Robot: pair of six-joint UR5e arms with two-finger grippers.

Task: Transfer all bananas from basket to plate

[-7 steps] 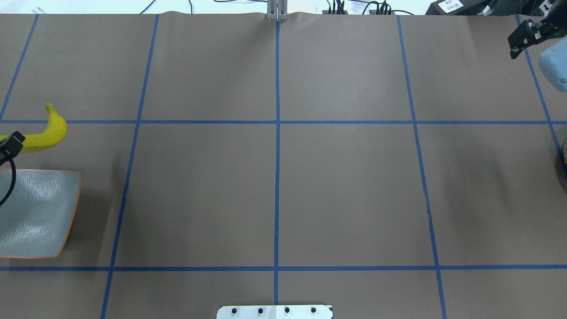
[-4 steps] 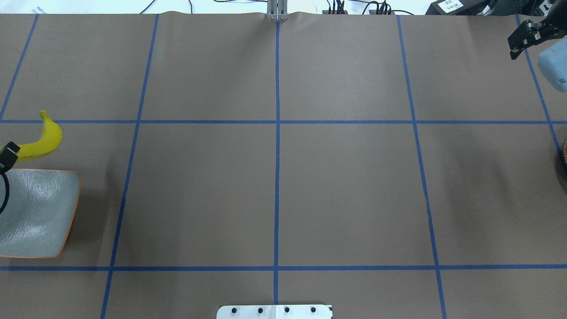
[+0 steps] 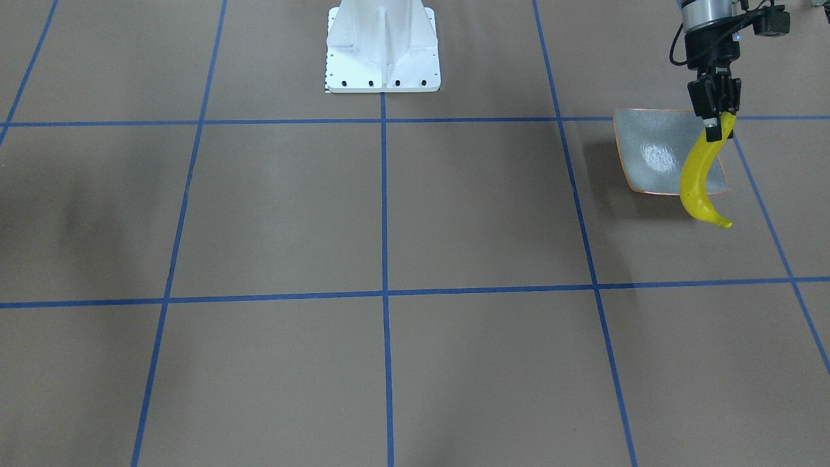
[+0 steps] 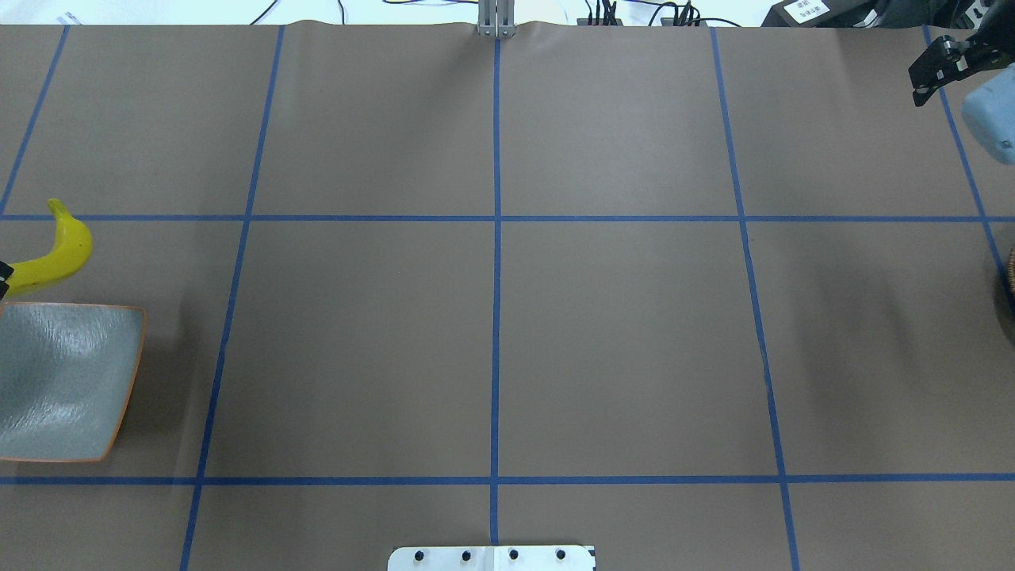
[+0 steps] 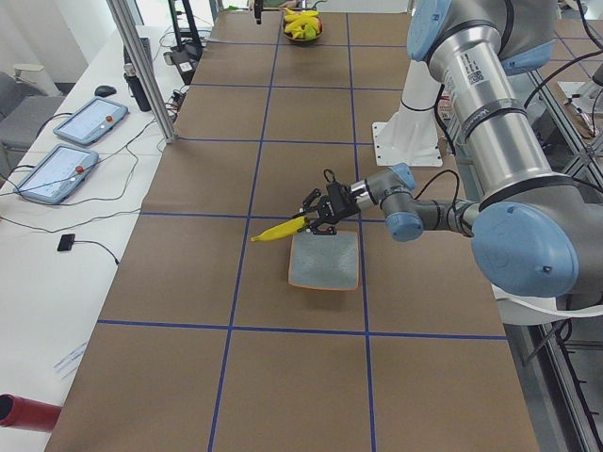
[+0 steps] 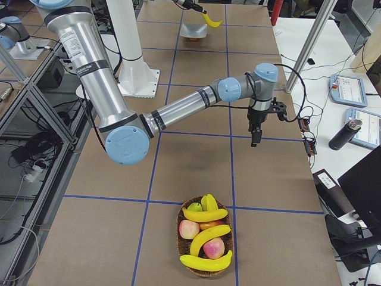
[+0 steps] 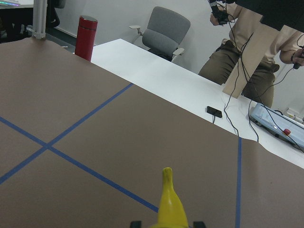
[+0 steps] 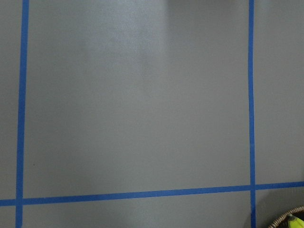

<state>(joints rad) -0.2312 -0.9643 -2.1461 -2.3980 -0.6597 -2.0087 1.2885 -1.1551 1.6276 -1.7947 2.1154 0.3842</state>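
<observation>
- Moving 1 banana [image 3: 697,178] closer to the plate [image 3: 639,143], the left gripper [image 3: 713,133] squeezes its end tight.
- Setting it down looks like the next step.
- I cannot tell if the right gripper [image 6: 254,138] is open.

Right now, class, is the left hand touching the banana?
Touching. The front-facing view shows the left hand clamped on one end of the banana, with no gap between them; the rest of the banana sticks out from its grip.

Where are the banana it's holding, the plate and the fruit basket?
banana [image 3: 697,178], exterior front-facing view, middle of its yellow body.
plate [image 3: 639,139], exterior front-facing view, bare grey surface.
basket [image 6: 202,273], exterior right view, near wicker rim.
</observation>
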